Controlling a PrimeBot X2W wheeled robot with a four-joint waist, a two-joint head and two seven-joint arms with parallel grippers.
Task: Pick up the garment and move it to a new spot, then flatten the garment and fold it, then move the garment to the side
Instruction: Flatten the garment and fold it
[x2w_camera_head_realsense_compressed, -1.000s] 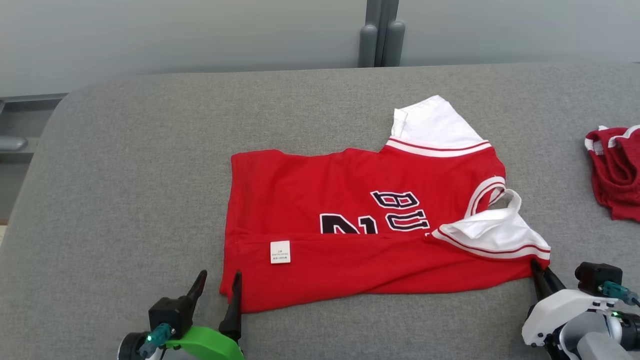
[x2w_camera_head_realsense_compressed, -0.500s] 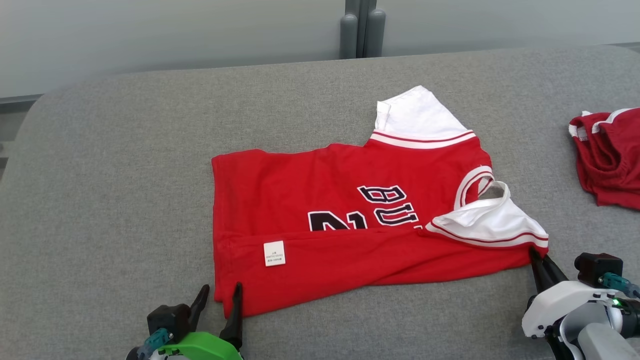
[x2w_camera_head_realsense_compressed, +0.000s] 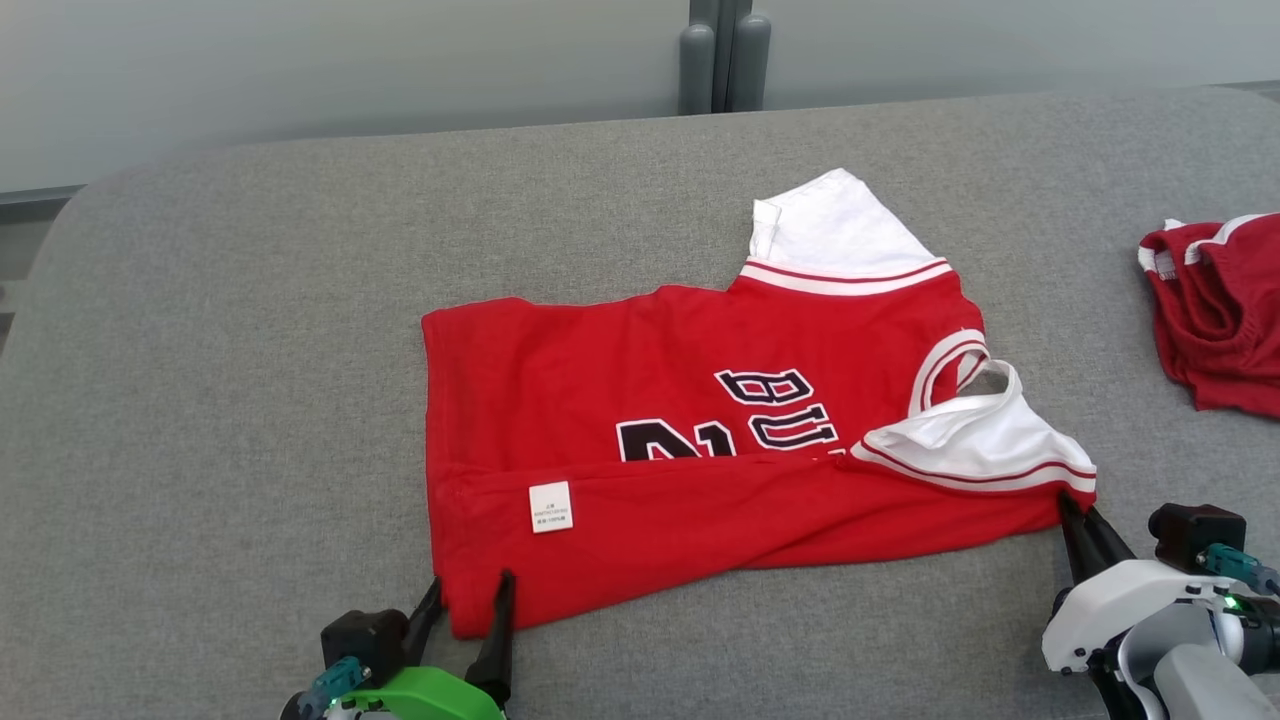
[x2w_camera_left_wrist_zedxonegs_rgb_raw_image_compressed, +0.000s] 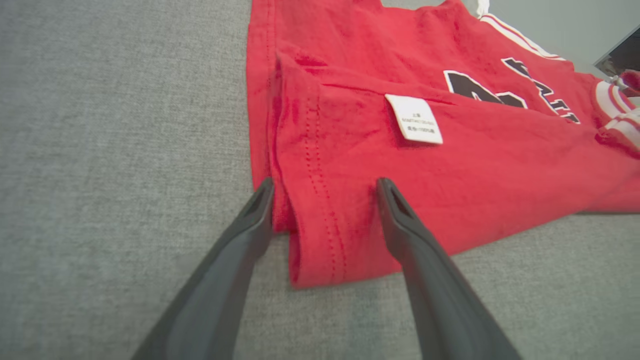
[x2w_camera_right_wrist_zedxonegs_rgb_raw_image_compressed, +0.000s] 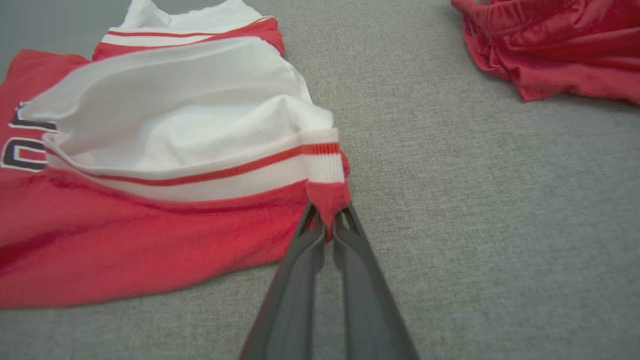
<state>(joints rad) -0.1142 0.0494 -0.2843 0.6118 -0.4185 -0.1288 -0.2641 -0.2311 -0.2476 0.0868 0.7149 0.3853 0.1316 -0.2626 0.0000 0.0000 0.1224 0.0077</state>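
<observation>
We see the red short-sleeved jersey with white sleeves and black lettering (x2w_camera_head_realsense_compressed: 700, 400) lying flat on the grey cloth-covered tabletop (x2w_camera_head_realsense_compressed: 250, 350), stretched between our two hands. Its near edge is already turned over once; more folding and the move aside are left, we judge. The right hand (x2w_camera_head_realsense_compressed: 1072, 510) is pinched shut on the jersey's shoulder corner. The left hand (x2w_camera_head_realsense_compressed: 470, 585), fingers spread wide and holding nothing, straddles the hem corner. A second ago it sat beside the hem; it has since edged right and down around that corner.
</observation>
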